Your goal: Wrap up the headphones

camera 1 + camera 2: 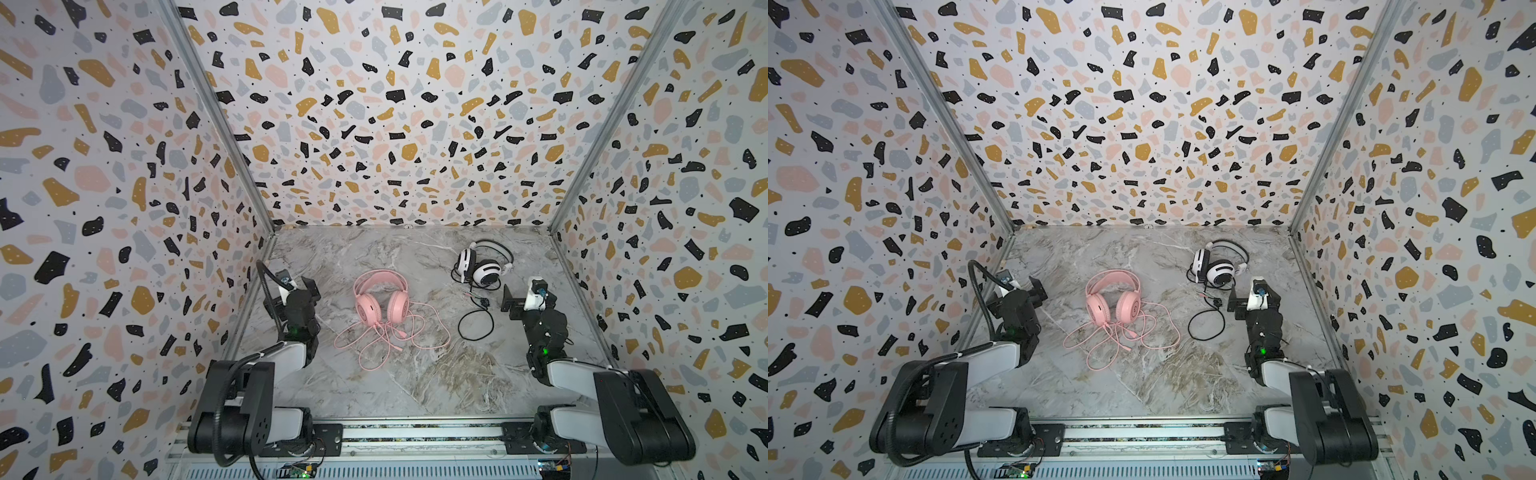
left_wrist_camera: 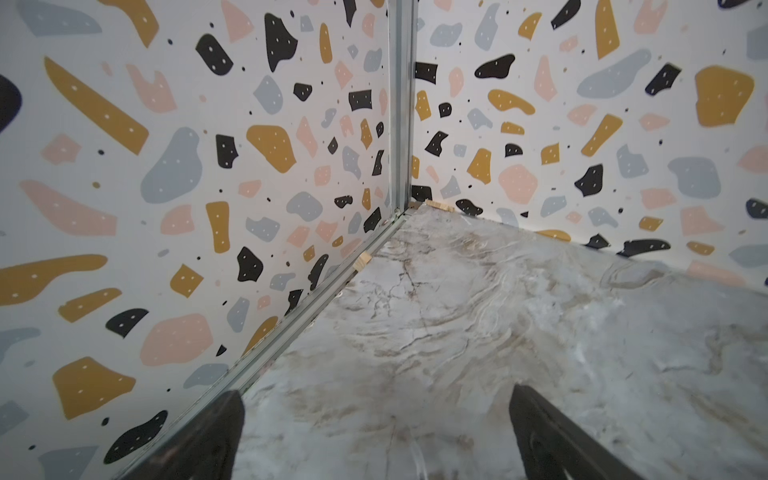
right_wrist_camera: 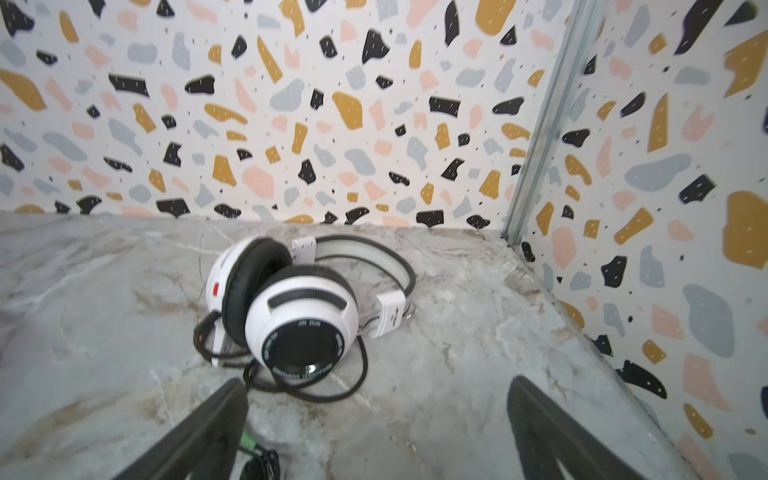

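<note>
pink headphones sit abt mid-table, cups toward me, band arching toward the back wall. their pink cord is spilled in loose, crossing loops just in front of the cups. white headphones w/ black pads lie back-right near the corner. the black cord is partly bunched under the cups, w/ one long loop trailing fwd toward the right arm. neither cord is wound round anything, so i judge wrapping hasn't begun and we're at the approach step. left gripper has jaws spread wide w/ nothing between them. it's by the left wall facing the back-left corner, well apart from the pink set. right gripper is also wide & empty, just beside the white set, a bit of black cord under its fingers. next move imo: one arm pins or lifts a headset while the other takes the cord near its free end and winds it round the band or cups. the right arm is best placed for the white set; the left needs to swing inward for pink. in the way: the pink loops overlap, so a pull could knot them. the pink & black loops lie near each other on the marble table but look apart. the patterned right wall is close, leaving little elbow room on that side.
</note>
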Robot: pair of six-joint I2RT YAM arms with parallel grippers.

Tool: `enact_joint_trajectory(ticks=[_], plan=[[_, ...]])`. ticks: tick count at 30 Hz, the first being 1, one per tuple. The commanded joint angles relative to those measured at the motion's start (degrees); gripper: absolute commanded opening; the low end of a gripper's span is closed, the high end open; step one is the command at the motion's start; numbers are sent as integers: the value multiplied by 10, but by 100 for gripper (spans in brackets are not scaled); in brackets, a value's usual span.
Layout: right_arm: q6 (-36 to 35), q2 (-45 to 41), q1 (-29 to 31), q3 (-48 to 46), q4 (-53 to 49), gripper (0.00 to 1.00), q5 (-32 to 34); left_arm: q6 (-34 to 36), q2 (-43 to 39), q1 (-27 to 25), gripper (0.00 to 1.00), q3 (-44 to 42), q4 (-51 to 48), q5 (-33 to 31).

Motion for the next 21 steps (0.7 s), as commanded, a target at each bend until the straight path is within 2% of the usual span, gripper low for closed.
enact_joint_trajectory(ticks=[1, 3, 6, 8, 9, 11, 14, 18, 21], plan=[[69, -55, -3, 49, -114, 99, 17, -80, -31, -2, 100, 58, -167, -8], [145, -73, -14, 80, -186, 99, 2, -92, -44, 1, 100, 79, -197, 49], [210, -64, -36, 119, -231, 99, -136, -104, -42, 3, 100, 132, -256, 170], [238, -38, -26, 156, -278, 100, -225, -110, -22, 4, 100, 196, -338, 257], [241, -28, -14, 173, -304, 99, -248, -109, -10, 5, 100, 222, -371, 298], [227, -6, 28, 214, -378, 98, -263, -104, 18, 4, 100, 281, -442, 382], [190, 13, 93, 255, -465, 97, -256, -86, 67, 4, 99, 362, -560, 443], [168, 30, 150, 280, -541, 97, -250, -9, 144, 4, 99, 458, -730, 477], [166, 41, 169, 286, -566, 97, -263, -1, 190, 2, 97, 477, -769, 504]])
